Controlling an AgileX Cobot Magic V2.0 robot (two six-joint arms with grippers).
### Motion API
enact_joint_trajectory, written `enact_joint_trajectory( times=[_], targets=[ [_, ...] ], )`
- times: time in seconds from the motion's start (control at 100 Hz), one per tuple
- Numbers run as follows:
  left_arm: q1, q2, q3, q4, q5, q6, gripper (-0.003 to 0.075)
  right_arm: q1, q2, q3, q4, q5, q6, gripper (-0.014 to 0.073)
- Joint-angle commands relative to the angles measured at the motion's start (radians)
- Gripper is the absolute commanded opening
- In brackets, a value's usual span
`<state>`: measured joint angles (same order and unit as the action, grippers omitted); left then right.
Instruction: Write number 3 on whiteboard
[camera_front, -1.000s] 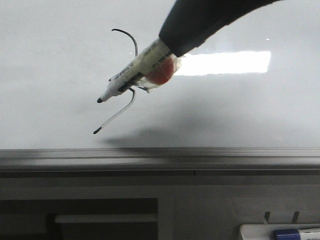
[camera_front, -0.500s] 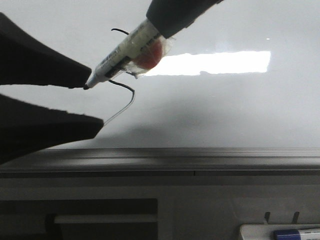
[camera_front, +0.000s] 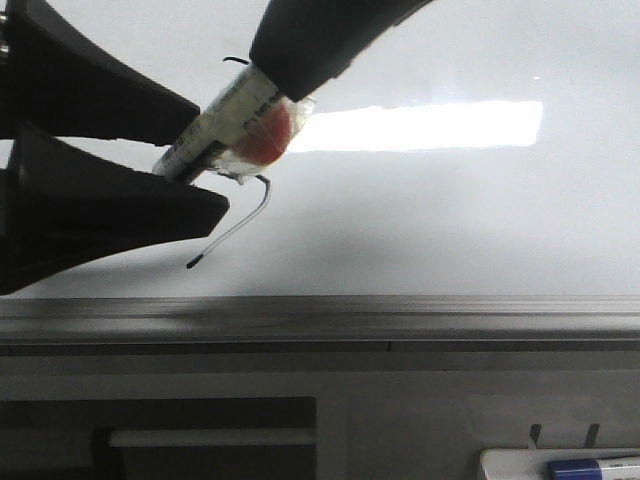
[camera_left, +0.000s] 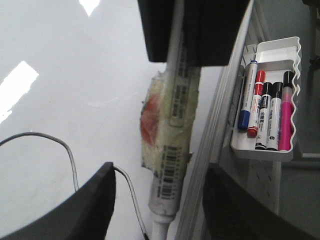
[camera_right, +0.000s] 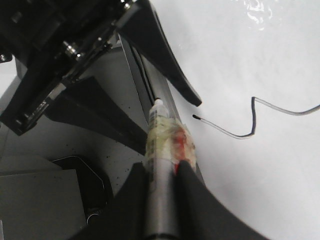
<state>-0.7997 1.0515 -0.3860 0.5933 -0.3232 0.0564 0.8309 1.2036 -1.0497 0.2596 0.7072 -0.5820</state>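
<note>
Since the 3 looks finished, you're probably at the handoff or capping stage now. From the front, your right gripper (camera_front: 262, 92) is clamped on the marker (camera_front: 225, 122), which slants down toward your left gripper (camera_front: 195, 185). That one has its fingers spread wide, with the marker's tip end sitting in the gap between them. The number 3 (camera_front: 240, 215) sits mostly behind both claws on the whiteboard (camera_front: 450, 230), only a bit of its top stroke showing above the marker and its lower tail and end dot poking out beside and below the left fingers.

Left wrist cam: the marker (camera_left: 172, 150), with its taped red blob, runs right down the gap between the two fingers (camera_left: 85, 205), neither touching it as far as I can tell. A tray of spare pens (camera_left: 267, 115) hangs off to one side.

Right wrist cam: the right fingers (camera_right: 187, 195) squeeze the barrel (camera_right: 161, 150), tip aimed into the open left claw (camera_right: 155, 87). The pen line (camera_right: 250, 120) lies beside it, so the tip looks lifted off the board.
</note>
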Motion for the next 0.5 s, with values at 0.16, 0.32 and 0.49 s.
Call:
enact_joint_trajectory(
  times=[0.16, 0.32, 0.49],
  targets=[
    [-0.003, -0.008, -0.031, -0.032, -0.040, -0.003, 0.0132, 0.001, -0.014, -0.035, 0.045, -0.034, 0.000, -0.0062],
    [-0.003, -0.008, -0.031, -0.032, -0.040, -0.003, -0.0020, 0.001, -0.014, -0.035, 0.047, -0.030, 0.000, -0.0062],
    [-0.003, -0.008, -0.031, -0.032, -0.040, -0.003, -0.0020, 0.001, -0.014, -0.035, 0.063, -0.033, 0.000, -0.0062]
  ],
)
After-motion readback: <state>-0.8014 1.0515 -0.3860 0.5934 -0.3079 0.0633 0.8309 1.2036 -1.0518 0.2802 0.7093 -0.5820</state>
